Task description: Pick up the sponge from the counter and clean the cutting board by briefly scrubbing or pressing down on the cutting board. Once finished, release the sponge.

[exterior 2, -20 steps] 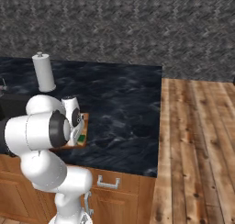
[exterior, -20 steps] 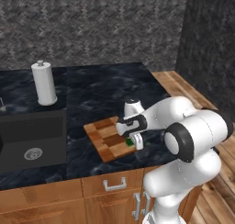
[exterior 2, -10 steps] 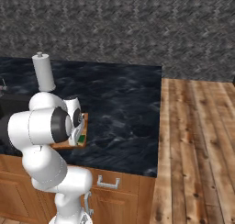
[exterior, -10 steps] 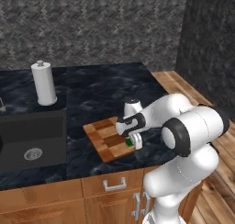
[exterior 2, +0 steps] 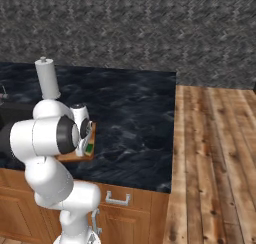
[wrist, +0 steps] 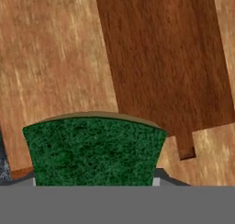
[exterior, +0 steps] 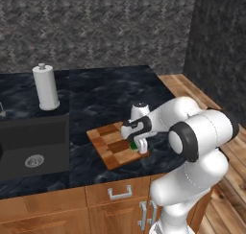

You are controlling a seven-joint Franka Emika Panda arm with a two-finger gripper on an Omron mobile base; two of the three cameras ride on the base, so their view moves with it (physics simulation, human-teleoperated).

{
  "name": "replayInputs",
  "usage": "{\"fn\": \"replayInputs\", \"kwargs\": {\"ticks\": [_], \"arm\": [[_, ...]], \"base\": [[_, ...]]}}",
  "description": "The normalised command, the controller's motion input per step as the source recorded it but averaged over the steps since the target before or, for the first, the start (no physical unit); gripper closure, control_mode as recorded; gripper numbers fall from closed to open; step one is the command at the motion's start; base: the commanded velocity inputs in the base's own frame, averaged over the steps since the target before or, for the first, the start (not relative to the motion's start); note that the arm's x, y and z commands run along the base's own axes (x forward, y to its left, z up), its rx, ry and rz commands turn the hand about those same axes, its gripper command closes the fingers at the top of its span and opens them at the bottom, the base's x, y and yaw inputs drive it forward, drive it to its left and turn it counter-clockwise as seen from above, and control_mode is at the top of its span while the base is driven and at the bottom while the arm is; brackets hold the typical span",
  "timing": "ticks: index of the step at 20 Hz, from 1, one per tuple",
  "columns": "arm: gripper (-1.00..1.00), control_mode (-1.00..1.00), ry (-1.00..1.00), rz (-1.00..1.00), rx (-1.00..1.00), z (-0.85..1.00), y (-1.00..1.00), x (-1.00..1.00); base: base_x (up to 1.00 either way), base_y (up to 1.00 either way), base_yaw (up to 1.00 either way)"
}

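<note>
The checkered wooden cutting board (exterior: 108, 144) lies on the dark marbled counter (exterior: 110, 96), right of the sink. My gripper (exterior: 138, 146) is low over the board's right end, shut on the sponge (exterior: 133, 145), whose green shows between the fingers. From the right base view, the sponge (exterior 2: 89, 148) sits at the board's (exterior 2: 91, 136) near corner, under the gripper (exterior 2: 86, 149). In the hand view the green sponge (wrist: 94, 150) is close up, with the board's (wrist: 156, 58) light and dark blocks right behind it. Whether the sponge touches the board I cannot tell.
A white paper-towel roll (exterior: 45, 87) stands at the back of the counter, left of the board. The black sink basin (exterior: 29, 146) is recessed at the left. Wooden cabinets with silver handles (exterior: 119, 193) run below. A wooden floor (exterior 2: 215, 158) lies to the right.
The gripper, holding the sponge, has shifted slightly along the board's right end; the arm's elbow has swung a little. The board has stayed in place.
</note>
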Motion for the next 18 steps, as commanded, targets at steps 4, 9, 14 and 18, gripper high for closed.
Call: {"fn": "replayInputs", "kwargs": {"ticks": [4,9,14,18], "arm": [[1.0,-1.0,-0.11,0.0,0.07,0.0,0.19,0.37],[1.0,-1.0,0.0,0.01,0.01,-0.18,0.45,0.48],[1.0,-1.0,0.0,0.03,0.0,-0.13,0.49,0.56],[1.0,-1.0,0.0,0.01,0.0,-0.05,0.42,0.49]], "base": [[0.0,0.0,0.0],[0.0,0.0,0.0],[0.0,0.0,0.0],[0.0,0.0,0.0]]}}
